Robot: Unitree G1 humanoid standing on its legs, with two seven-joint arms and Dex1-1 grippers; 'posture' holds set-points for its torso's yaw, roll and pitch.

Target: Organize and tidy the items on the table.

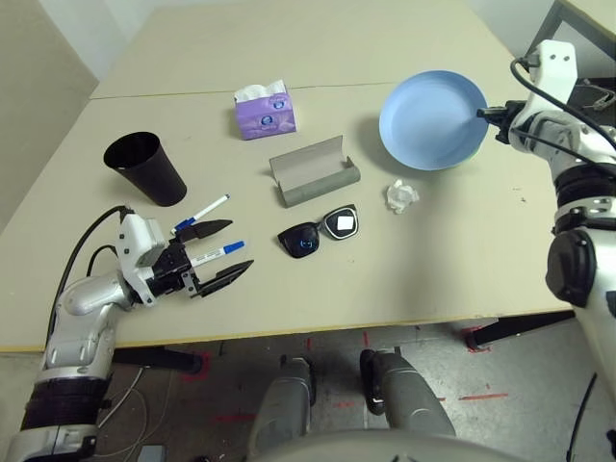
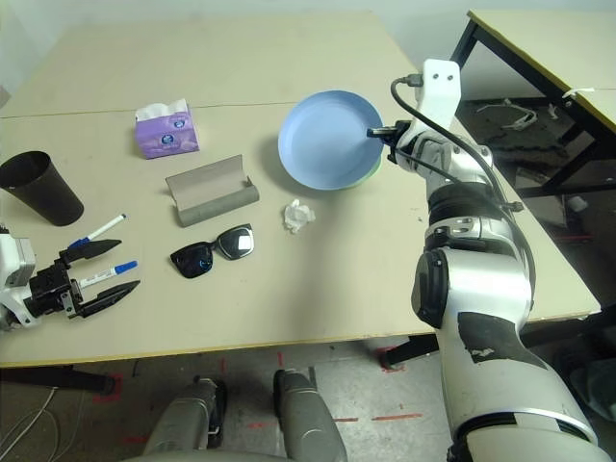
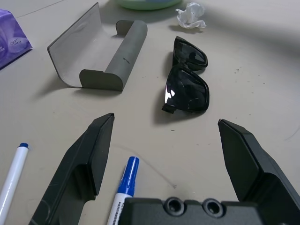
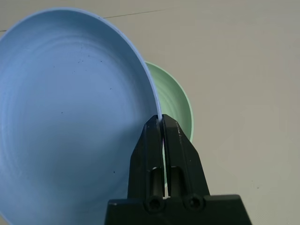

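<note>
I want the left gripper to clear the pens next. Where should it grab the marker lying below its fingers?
Grip the marker across its white barrel, just behind the blue cap, coming down from above. It lies flat on the table below the open left gripper fingers, so closing across its thin width should catch it.

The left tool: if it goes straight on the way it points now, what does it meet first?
Probably the black sunglasses: they lie straight ahead between the open fingers of the left tool. A blue-capped marker lies below the fingers. Depth is hard to judge.
</note>
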